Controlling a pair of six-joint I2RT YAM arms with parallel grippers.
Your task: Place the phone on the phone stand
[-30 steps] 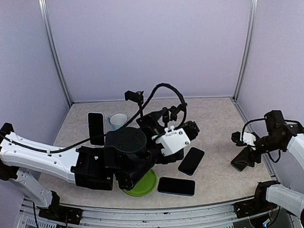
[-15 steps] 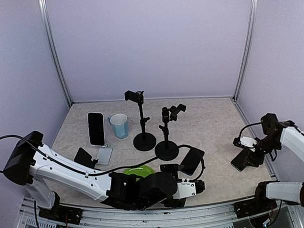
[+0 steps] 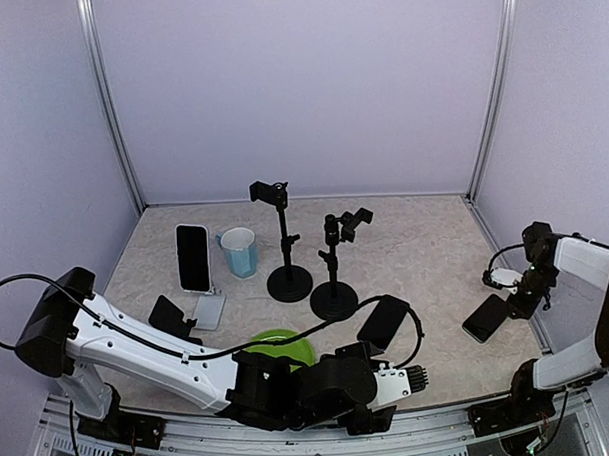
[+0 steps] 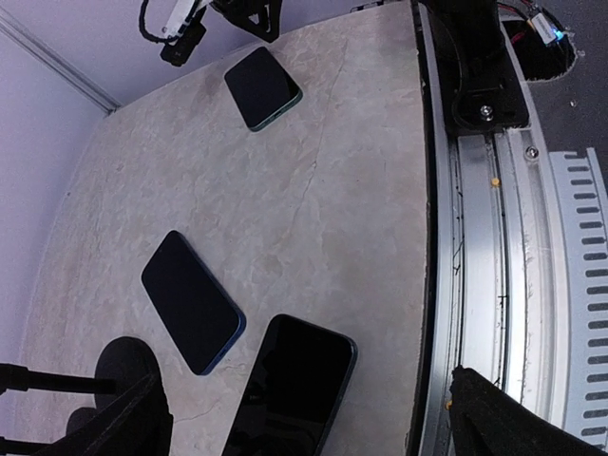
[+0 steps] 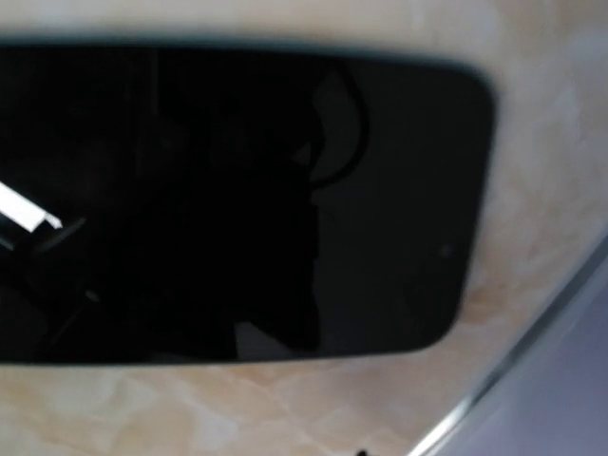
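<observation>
Two tall black phone stands (image 3: 286,279) (image 3: 334,299) rise mid-table. A black phone (image 4: 294,385) lies at the table's near edge, well below the wide-open fingers (image 4: 133,423) of my left gripper (image 4: 313,427); in the top view that arm (image 3: 365,386) covers it. A blue-edged phone (image 4: 190,299) (image 3: 383,322) lies just beyond. At the right edge, my right gripper (image 3: 509,299) hovers close over another dark phone (image 3: 485,319), which fills the right wrist view (image 5: 237,199). Its fingers do not show there.
An upright phone (image 3: 192,257) leans at back left beside a blue cup (image 3: 239,252). The silver base of the phone's stand and a small black stand (image 3: 167,315) lie near it. A green plate (image 3: 278,341) sits in front. The metal rail (image 4: 494,237) runs along the near edge.
My left arm swung down from mid-table to the near edge and its gripper opened fully over the front phone. The right gripper moved in closer over the right-hand phone.
</observation>
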